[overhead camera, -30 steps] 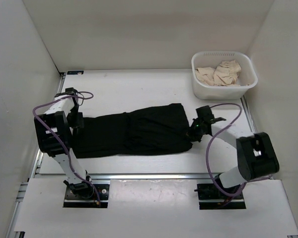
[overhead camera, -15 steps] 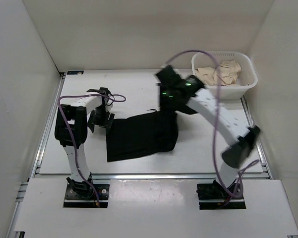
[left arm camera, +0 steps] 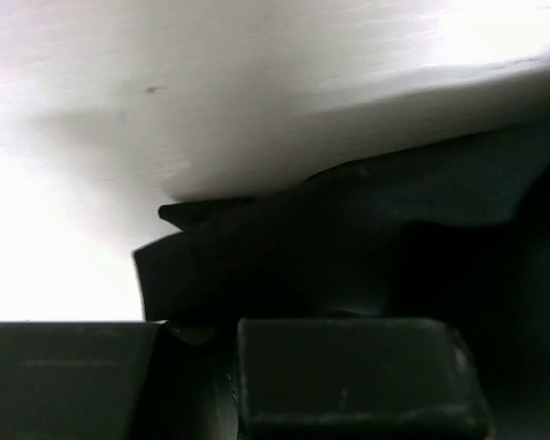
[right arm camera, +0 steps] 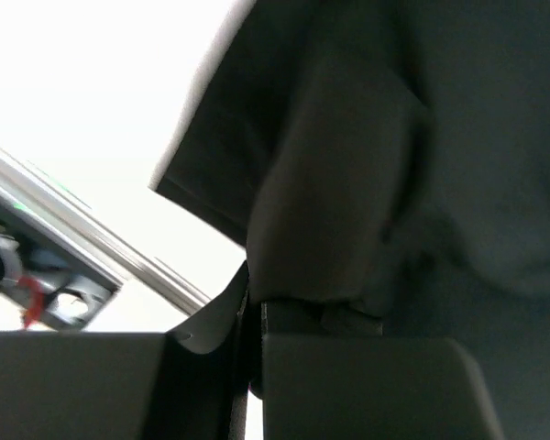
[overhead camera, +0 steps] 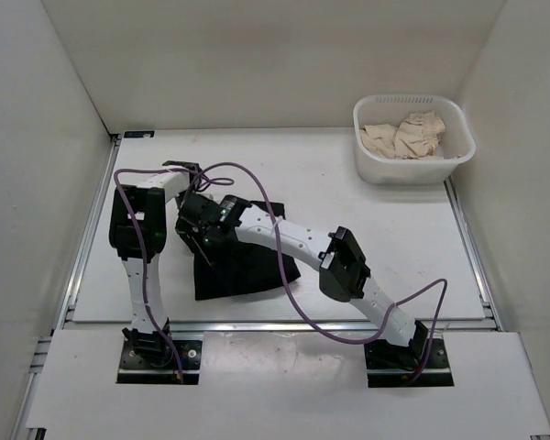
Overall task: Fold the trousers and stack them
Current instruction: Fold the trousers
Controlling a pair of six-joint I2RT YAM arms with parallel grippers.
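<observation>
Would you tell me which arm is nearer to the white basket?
Right. The right arm's elbow lies near-left of the basket; the left arm stands farther left, past the trousers.

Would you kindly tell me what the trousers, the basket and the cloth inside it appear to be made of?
Trousers: soft matte black fabric; it folds and creases without any shine. Basket: probably white plastic, with smooth rigid walls and a slotted rim. Cloth inside it: crumpled beige textile, the weave too small to tell.

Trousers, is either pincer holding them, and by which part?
The right pincer appears to pinch the trousers by the edge folded over to their left end. The left pincer sits beside it; its grip cannot be told.
</observation>
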